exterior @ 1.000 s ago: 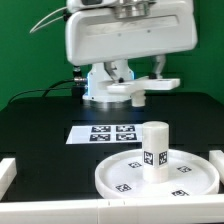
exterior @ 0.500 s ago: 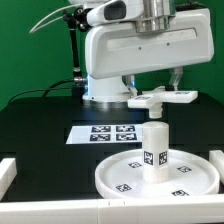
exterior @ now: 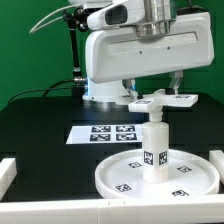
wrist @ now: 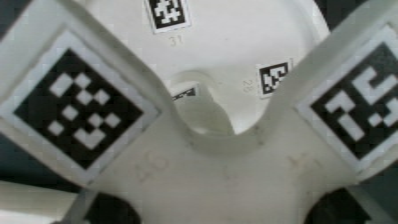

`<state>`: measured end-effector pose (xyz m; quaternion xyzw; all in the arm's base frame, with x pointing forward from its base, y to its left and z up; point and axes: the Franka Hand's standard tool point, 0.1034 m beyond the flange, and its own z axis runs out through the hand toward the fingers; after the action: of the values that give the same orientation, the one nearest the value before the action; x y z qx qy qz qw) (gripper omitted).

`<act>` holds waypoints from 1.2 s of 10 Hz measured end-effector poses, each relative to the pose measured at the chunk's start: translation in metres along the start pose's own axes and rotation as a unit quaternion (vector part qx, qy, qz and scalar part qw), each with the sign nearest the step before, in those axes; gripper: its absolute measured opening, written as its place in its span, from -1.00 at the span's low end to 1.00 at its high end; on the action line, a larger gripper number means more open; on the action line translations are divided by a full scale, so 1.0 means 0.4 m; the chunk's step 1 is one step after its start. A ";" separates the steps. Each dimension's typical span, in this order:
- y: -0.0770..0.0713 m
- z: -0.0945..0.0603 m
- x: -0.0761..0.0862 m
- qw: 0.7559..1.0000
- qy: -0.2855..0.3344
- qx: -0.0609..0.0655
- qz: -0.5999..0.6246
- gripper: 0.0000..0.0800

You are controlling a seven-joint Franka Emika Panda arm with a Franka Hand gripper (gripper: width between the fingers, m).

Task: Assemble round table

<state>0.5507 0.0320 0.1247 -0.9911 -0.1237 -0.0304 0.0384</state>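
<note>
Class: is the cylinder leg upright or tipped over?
Upright: the leg stands vertically at the centre of the disc, flat top up.

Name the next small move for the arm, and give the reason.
Probably ease straight down. The claw holds the cross-shaped foot piece over the leg, which stands upright on the round disc. The foot piece's centre looks roughly lined up with the leg's top; whether they touch is unclear.
</note>
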 end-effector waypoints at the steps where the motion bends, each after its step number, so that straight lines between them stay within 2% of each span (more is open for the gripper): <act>1: 0.011 0.001 0.016 1.000 0.003 0.000 -0.004 0.12; 5: 0.012 0.020 0.009 1.000 -0.001 0.000 -0.004 0.12; 8: 0.011 0.050 0.001 1.000 -0.008 0.000 -0.009 0.12; 12: 0.019 0.050 0.010 0.999 0.003 -0.005 -0.034 0.12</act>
<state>0.5572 0.0274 0.1044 -0.9863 -0.1575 -0.0351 0.0331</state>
